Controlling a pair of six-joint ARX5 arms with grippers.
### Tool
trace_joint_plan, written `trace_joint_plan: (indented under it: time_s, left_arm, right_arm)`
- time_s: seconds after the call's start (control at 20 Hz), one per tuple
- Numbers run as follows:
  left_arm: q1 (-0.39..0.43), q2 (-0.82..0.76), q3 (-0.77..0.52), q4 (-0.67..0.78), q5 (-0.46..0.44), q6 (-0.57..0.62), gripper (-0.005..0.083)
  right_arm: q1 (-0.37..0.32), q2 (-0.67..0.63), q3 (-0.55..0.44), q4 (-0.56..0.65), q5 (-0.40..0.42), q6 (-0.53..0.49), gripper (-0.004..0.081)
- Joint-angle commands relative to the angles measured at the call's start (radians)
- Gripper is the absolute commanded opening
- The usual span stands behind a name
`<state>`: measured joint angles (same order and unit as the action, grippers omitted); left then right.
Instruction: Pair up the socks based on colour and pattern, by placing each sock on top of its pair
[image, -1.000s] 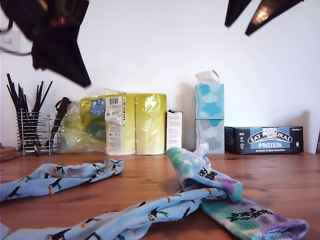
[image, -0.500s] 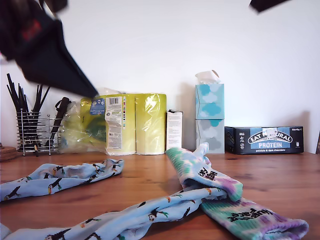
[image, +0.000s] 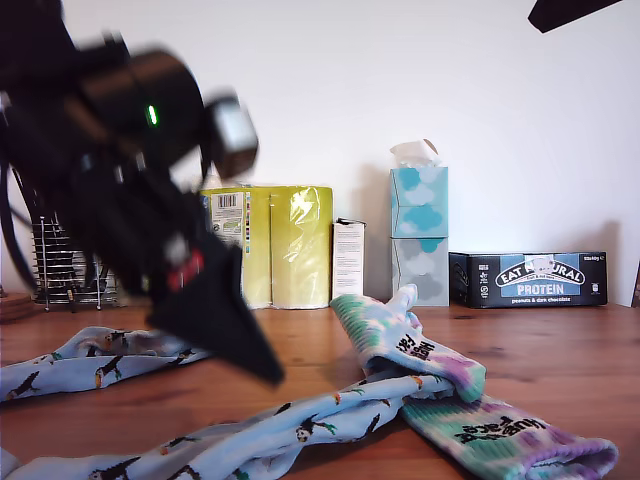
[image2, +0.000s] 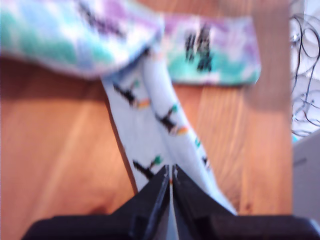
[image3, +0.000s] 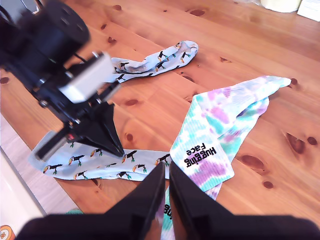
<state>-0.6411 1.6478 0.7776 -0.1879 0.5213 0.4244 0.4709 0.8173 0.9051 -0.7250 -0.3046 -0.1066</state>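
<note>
Two light blue bird-print socks lie on the wooden table: one at the exterior view's left, one along the front. The front one's end runs under a tie-dye sock. A second tie-dye sock lies beneath both. My first gripper is shut and hovers just over the front blue sock, blurred by motion. My second gripper is shut, high at the exterior view's upper right.
Along the back wall stand a wire holder of black utensils, a yellow paper-roll pack, a small white box, stacked tissue boxes and a dark protein-bar box. The table's edge runs close to the front blue sock.
My first arm has swung down from the exterior view's upper left to just above the front blue sock. My second gripper stays high at the upper right. The socks have not moved.
</note>
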Motion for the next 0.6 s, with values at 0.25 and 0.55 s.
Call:
trace_joint_plan:
  time_s: [0.25, 0.55]
  left_arm:
    - [-0.003, 0.043, -0.007, -0.029, 0.001, -0.014, -0.0024]
    - [0.002, 0.061, -0.007, -0.09, -0.054, -0.005, -0.0024]
  right_arm:
    - [0.0, -0.005, -0.008, 0.01, -0.003, -0.024, -0.0013]
    - [0.0, -0.005, -0.008, 0.02, 0.0, -0.026, -0.0013]
